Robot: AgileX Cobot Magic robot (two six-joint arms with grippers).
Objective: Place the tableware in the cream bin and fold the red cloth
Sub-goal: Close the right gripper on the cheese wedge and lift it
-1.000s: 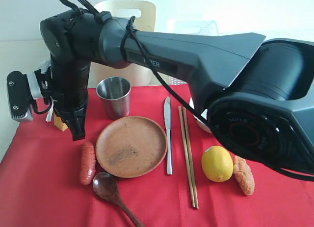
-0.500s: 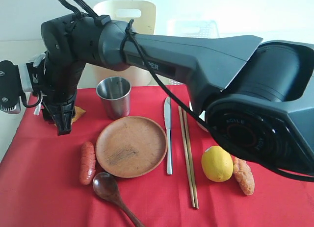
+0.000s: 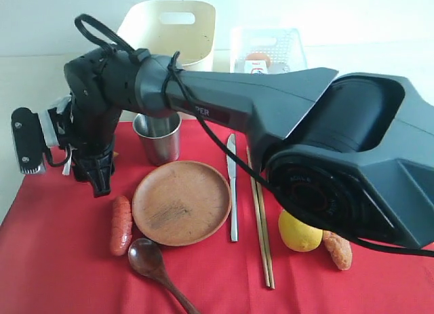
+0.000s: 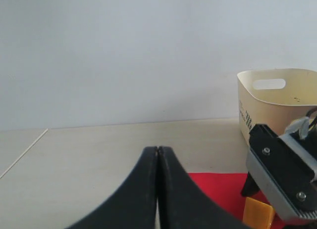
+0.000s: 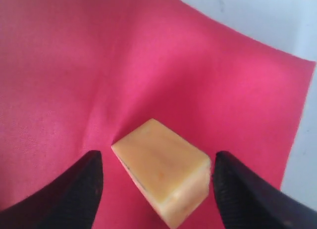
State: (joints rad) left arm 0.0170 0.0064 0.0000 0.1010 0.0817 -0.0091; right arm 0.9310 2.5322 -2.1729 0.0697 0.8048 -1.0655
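Steel cup (image 3: 159, 141), wooden plate (image 3: 181, 202), knife (image 3: 232, 192), chopsticks (image 3: 261, 219), spoon (image 3: 146, 256) on red cloth (image 3: 61, 260), cream bin (image 3: 193, 36) behind | my right end effector (image 5: 158, 184) spread astride cheese block (image 5: 161, 167) at cloth corner | my left end effector (image 4: 157, 189) pressed together, empty, counter (image 4: 99, 155) ahead.

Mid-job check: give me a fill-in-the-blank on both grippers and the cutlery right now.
1. The right gripper has its fingers open on either side of the yellow ____.
2. The left gripper has its fingers ____, nothing between them.
3. The knife lies between the wooden plate and the ____.
Missing words: cheese block; shut; chopsticks.
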